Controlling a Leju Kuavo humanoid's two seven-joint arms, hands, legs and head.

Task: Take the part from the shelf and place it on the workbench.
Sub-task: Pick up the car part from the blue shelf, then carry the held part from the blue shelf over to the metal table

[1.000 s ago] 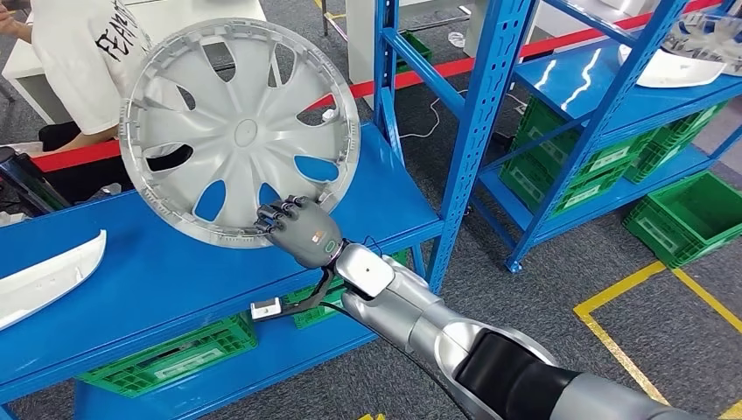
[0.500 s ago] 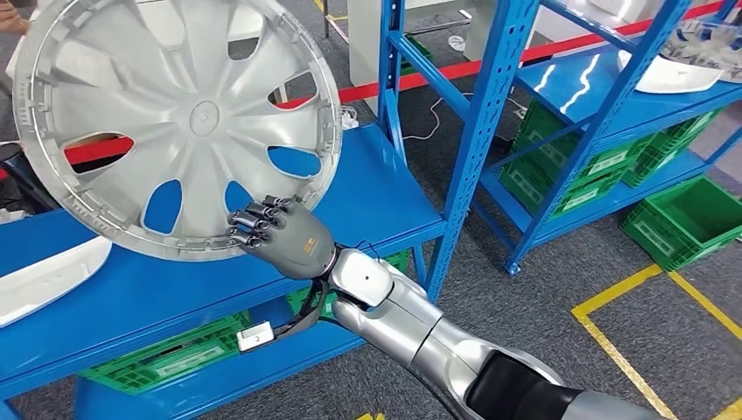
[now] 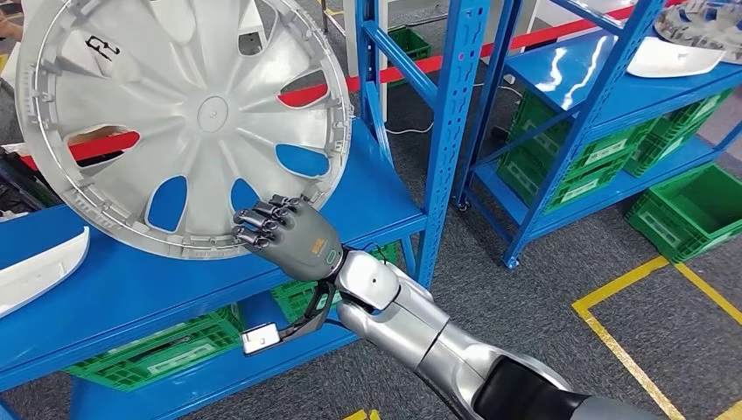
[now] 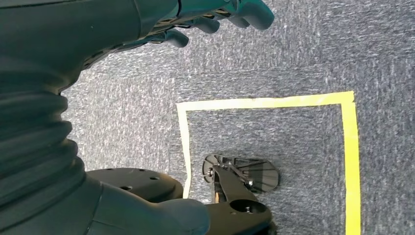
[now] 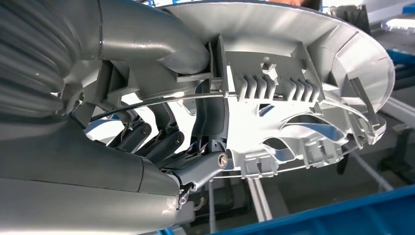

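The blue shelf [image 3: 376, 206] runs across the head view from nine o'clock toward the centre, its uprights rising at twelve o'clock. Above its board, toward ten o'clock, the silver wheel cover [image 3: 179, 122] is held tilted on edge, clear of the shelf surface as far as can be judged; its upper rim is cut off by the picture's edge, and its lower rim hides part of the board behind it. The right hand [image 3: 284, 232] grips the cover at its lower rim, at about five o'clock on the disc, fingers [image 3: 258, 223] curled over the edge. In the right wrist view the thumb [image 5: 161, 36] presses on the ribbed back of the wheel cover [image 5: 303, 83], the darker fingers closed on the other side of the rim.

The left hand [image 4: 161, 22] hangs over grey carpet with yellow floor tape [image 4: 266, 103]; its fingers look loosely curled and hold nothing, though how far they are closed I cannot tell. A white curved part [image 3: 39, 271] lies at nine o'clock, cut off by the edge.
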